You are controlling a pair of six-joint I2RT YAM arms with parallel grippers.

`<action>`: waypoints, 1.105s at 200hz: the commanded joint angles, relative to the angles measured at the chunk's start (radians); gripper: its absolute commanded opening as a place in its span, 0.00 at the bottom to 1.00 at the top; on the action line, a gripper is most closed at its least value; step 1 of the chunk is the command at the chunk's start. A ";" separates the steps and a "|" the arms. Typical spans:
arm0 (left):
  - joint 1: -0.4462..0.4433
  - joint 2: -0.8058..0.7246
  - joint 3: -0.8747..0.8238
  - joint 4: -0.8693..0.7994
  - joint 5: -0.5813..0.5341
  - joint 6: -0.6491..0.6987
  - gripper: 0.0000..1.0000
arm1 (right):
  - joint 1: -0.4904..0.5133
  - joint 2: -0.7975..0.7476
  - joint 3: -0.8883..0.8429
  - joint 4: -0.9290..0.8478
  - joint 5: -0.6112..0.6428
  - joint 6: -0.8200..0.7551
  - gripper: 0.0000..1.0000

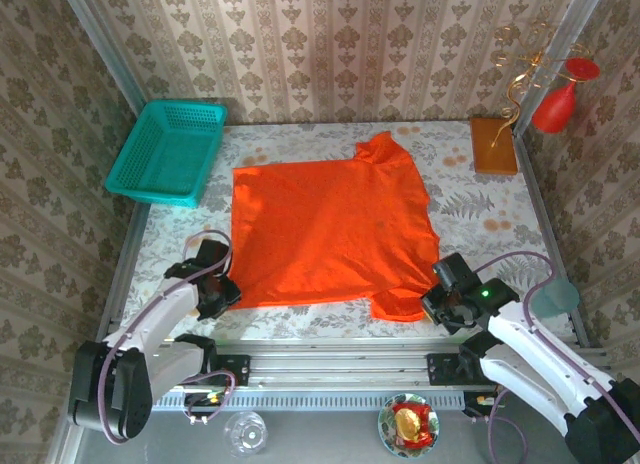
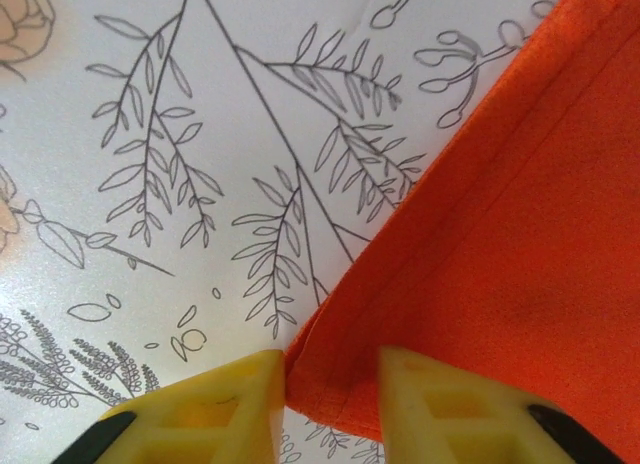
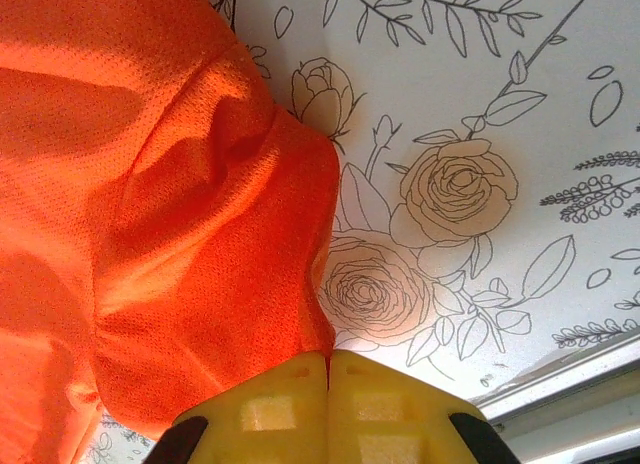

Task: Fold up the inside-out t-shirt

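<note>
From above, the teal basket (image 1: 165, 149) sits at the far left of the counter (image 1: 470, 199). The t-shirt (image 1: 330, 234) lies spread flat in the middle, clear of the basket and of the brown block (image 1: 493, 146) at the far right, with a red vase (image 1: 558, 104) just beyond. The t-shirt's long axis runs left to right, hem toward the left, shoulders and both sleeves toward the right. That layout can't be made out from the wrist cameras, which instead give the close detail

The left gripper (image 1: 228, 287) is down at the near-left hem corner. Close up, the left gripper (image 2: 330, 404) has its yellow jaws a little apart, with the stitched corner of the t-shirt (image 2: 500, 234) lying in the gap on the flowered counter (image 2: 200, 134), not squeezed

The right gripper (image 1: 438, 299) is at the near-right sleeve. In its own view the right gripper (image 3: 328, 384) has its jaws closed flush together, the t-shirt (image 3: 150, 184) bunching and narrowing into their seam, pinched there above the counter (image 3: 500, 84)
</note>
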 commanded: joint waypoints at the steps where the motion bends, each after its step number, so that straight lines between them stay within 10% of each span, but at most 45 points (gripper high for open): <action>1: -0.010 -0.011 -0.028 -0.027 0.012 -0.012 0.18 | 0.005 -0.019 0.029 -0.048 0.034 0.005 0.00; 26: -0.010 -0.017 -0.019 -0.035 0.009 -0.001 0.00 | 0.005 -0.044 0.050 -0.075 0.030 -0.030 0.00; 133: -0.006 -0.225 0.104 -0.197 -0.011 0.019 0.00 | 0.048 -0.250 0.213 -0.401 -0.030 -0.141 0.00; 221: 0.048 -0.072 0.244 -0.045 -0.004 0.256 0.00 | 0.044 0.104 0.410 -0.092 0.164 -0.432 0.00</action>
